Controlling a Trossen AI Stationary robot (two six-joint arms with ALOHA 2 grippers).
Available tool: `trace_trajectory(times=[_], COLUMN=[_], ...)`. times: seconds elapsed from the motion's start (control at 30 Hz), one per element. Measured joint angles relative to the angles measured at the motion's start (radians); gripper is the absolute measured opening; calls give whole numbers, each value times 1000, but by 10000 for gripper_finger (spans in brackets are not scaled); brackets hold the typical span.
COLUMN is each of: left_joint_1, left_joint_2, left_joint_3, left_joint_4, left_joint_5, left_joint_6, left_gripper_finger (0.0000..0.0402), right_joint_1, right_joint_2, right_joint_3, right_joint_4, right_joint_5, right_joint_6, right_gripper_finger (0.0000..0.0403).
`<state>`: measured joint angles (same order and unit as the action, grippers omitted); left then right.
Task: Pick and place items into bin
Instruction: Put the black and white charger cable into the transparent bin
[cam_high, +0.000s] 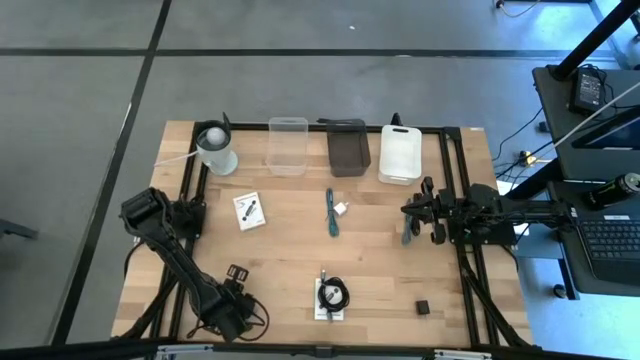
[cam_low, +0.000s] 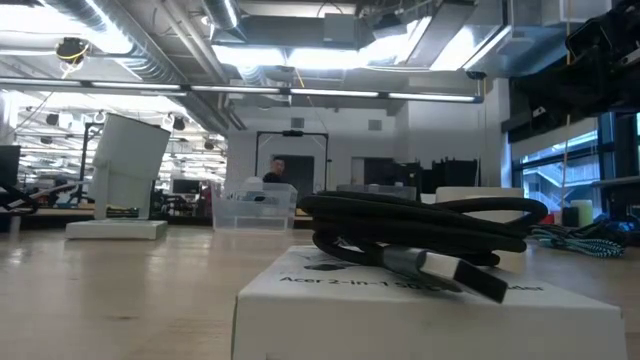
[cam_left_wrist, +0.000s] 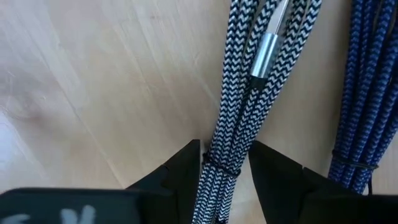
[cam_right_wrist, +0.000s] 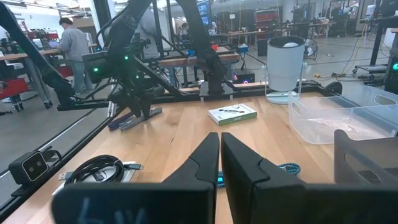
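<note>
My left gripper (cam_high: 237, 275) is low over the table's near-left part, its fingers around a grey, black-and-white braided strap (cam_left_wrist: 249, 74) that lies on the wood beside a purple-blue braided strap (cam_left_wrist: 367, 93). My right gripper (cam_high: 408, 228) hovers at the table's right, shut on nothing, above a teal strap (cam_high: 407, 237). A second teal strap (cam_high: 330, 212) lies mid-table. The black coiled cable (cam_high: 333, 294) sits on a white box near the front edge. A white card (cam_high: 249, 211) and a tiny black cube (cam_high: 423, 307) rest on the table. My left gripper (cam_left_wrist: 225, 146) pinches the grey strap bundle beside its thin tie band (cam_left_wrist: 217, 167), one finger (cam_left_wrist: 186, 168) on each side. It comes from above, pointing down, the fingers across the strap. The strap lies flat on the table. My right gripper (cam_right_wrist: 220, 135) holds nothing between its shut fingers. A braided part (cam_right_wrist: 289, 168) of the mid-table strap shows below and beside the fingers. The fingers hide part of the strap from view.
Along the far edge stand a clear bin (cam_high: 288, 145), a dark bin (cam_high: 348, 147) and a white bin (cam_high: 402, 153), with a white cylinder (cam_high: 215, 150) to their left. Black frame rails (cam_high: 462, 280) run along both table sides. A person (cam_right_wrist: 73, 43) stands in the room beyond.
</note>
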<state>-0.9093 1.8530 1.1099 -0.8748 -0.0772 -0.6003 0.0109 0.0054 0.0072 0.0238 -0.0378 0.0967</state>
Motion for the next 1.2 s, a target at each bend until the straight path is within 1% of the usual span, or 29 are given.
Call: trace_trajectory(times=[0.13,0.3,0.33,0.4,0.43,0.63,0.7,0.83,0.93,1.0,1.07,1.2], left_joint_1=[18,55,63,78,87,167,205,291,373,441,531,752], left_joint_2=[1,2,1,-9,-16,-118,-154,-244,-305,-349,-382,-427], left_joint_3=[0,-1,-1,-4,-4,26,40,79,106,126,146,196], left_joint_4=[-12,-12,-14,-15,-23,-22,-31,-17,-16,-14,-10,-9], left_joint_5=[15,90,104,107,93,-120,-203,-419,-525,-558,-558,-470], left_joint_6=[-4,36,25,-14,-39,-191,-238,-323,-355,-356,-358,-344], left_gripper_finger=[99,25,18,18,18,18,18,18,18,18,18,17], right_joint_1=[0,0,0,0,0,0,0,0,0,0,0,0], right_joint_2=[0,0,0,0,0,0,0,0,0,0,0,0], right_joint_3=[0,0,0,0,0,0,0,0,0,0,0,0], right_joint_4=[0,0,0,0,0,0,0,0,0,0,0,0], right_joint_5=[0,0,0,0,0,0,0,0,0,0,0,0], right_joint_6=[0,0,0,0,0,0,0,0,0,0,0,0], right_gripper_finger=[23,23,23,23,23,23,23,23,23,23,23,23])
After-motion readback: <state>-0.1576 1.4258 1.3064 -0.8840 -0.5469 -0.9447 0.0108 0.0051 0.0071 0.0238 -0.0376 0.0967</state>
